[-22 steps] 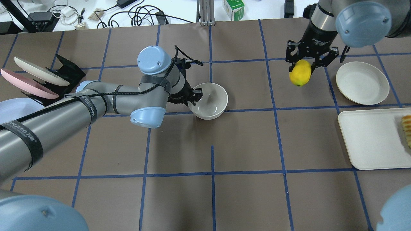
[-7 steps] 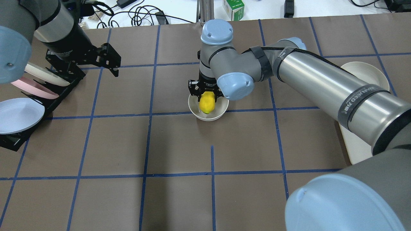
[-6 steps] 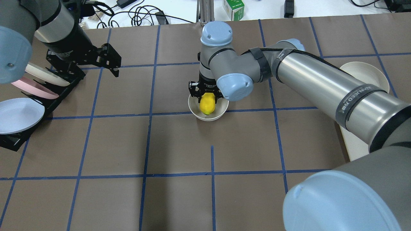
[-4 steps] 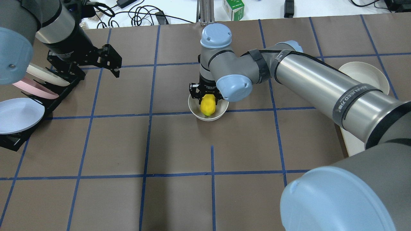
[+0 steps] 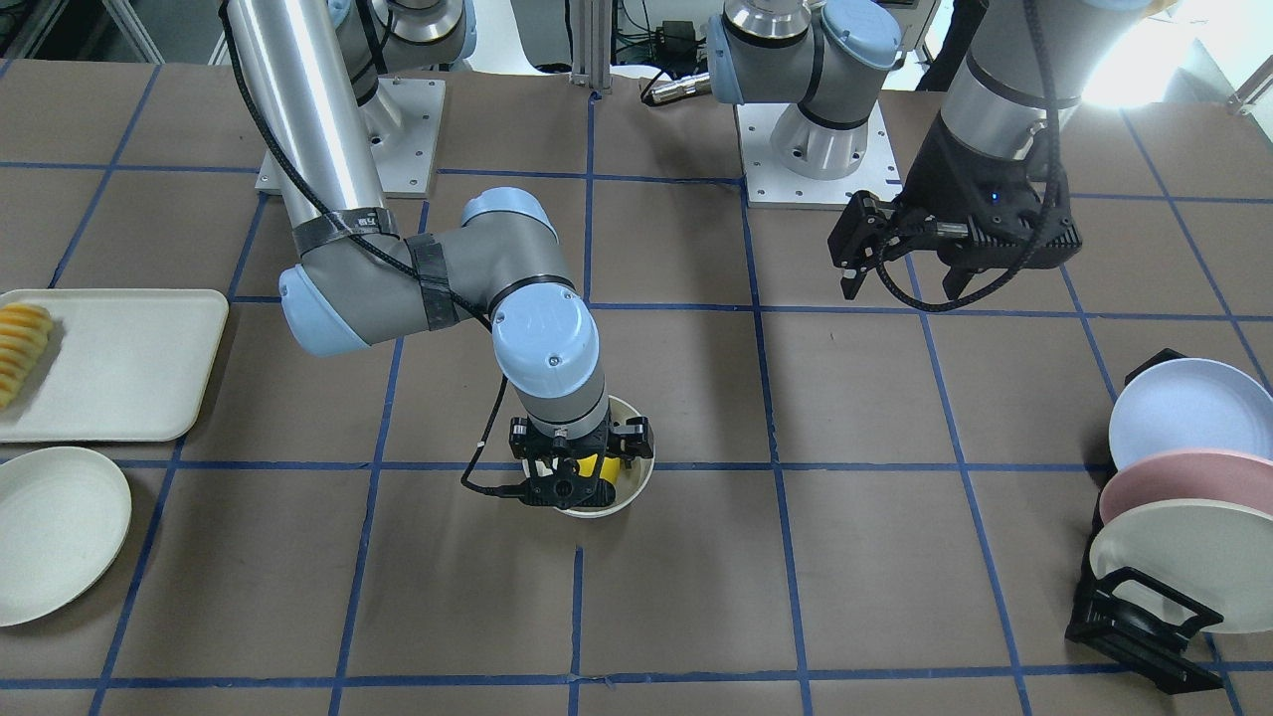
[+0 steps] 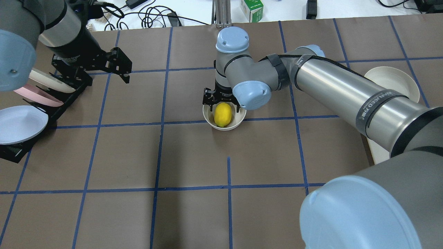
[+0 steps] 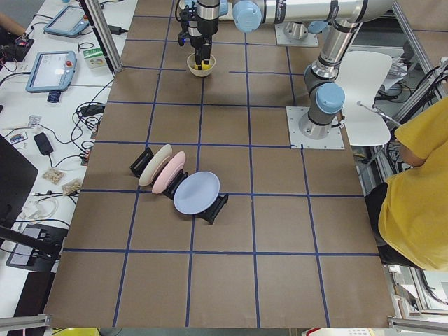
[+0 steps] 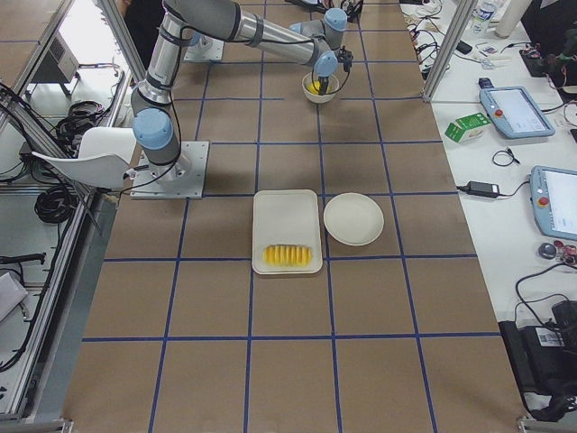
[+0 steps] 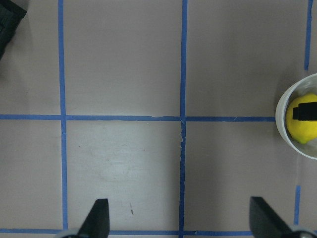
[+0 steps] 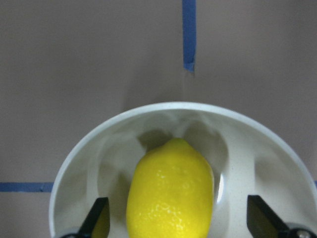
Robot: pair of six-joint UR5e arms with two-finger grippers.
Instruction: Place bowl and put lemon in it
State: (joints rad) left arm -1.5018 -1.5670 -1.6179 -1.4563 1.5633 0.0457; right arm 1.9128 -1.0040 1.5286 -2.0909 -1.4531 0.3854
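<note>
From the overhead camera, far to the left of the deep, round, glossy off-white bowl [image 6: 225, 127], there is a black rack [image 5: 1129, 609]. It holds three leaning plates [image 6: 21, 123]: one pale blue, one pink and one off-white.

Between the rack and the bowl, but much nearer to the rack, the left gripper [image 9: 181, 220] hangs above the brown table with a grid of blue tape [image 6: 193, 159]. Its two black fingers are spread wide and there is nothing between them. In its wrist view the bowl shows only at the right edge.

The bowl stands upright on the table. The small, bright yellow, oval lemon [image 6: 223, 114] lies inside the bowl, on its bottom.

The right gripper [image 10: 181, 218] is directly over the bowl and points down. Its fingers stand apart, one on each side of the lemon. The wrist view shows a gap on both sides, so this gripper holds nothing. Whether the fingertips are below the bowl's rim cannot be told.

To the right of the bowl, well apart from it, lies a shallow, round off-white plate [image 6: 398, 79], partly hidden behind the right arm. Beside this plate is a flat, rectangular off-white tray [image 5: 119, 368]. Ridged, sliced orange-yellow food [image 5: 20, 348] lies at the tray's end farthest from the bowl.
</note>
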